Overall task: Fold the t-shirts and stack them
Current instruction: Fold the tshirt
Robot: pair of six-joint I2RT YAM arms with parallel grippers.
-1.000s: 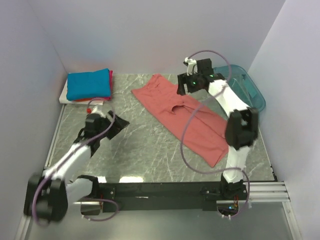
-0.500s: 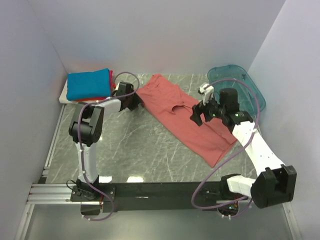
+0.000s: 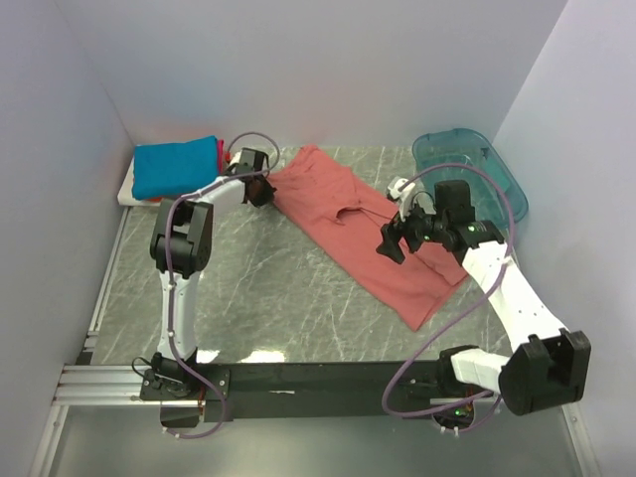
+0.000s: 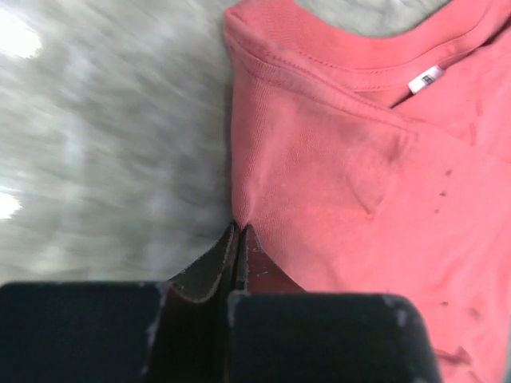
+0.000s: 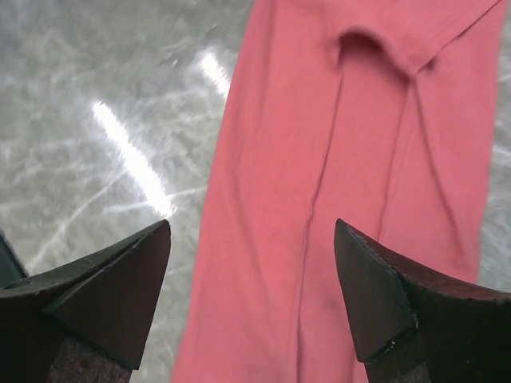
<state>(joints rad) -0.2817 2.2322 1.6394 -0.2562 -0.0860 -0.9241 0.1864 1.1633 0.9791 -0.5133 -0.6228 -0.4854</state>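
A salmon-pink t-shirt (image 3: 368, 229) lies folded lengthwise in a long diagonal strip across the table; its collar and label (image 4: 425, 77) show in the left wrist view. My left gripper (image 3: 260, 189) is at the strip's far-left corner. Its jaws (image 4: 239, 229) are shut, pinching the puckered cloth edge. My right gripper (image 3: 393, 243) hovers open over the middle of the pink t-shirt (image 5: 319, 199), one finger over the cloth and the other just past its edge, touching nothing. Folded t-shirts sit stacked at the far left, a bright blue one (image 3: 176, 167) on top with red (image 3: 189, 198) and white (image 3: 126, 193) edges beneath.
A translucent teal plastic bin (image 3: 487, 164) stands at the far right corner. White walls close in the table on three sides. Grey marble tabletop (image 3: 278, 288) lies between the shirt and the arm bases.
My left arm swung from the near left to the pink shirt's far-left corner and shut on the edge. My right gripper came from the shirt's far end to its middle, staying open.
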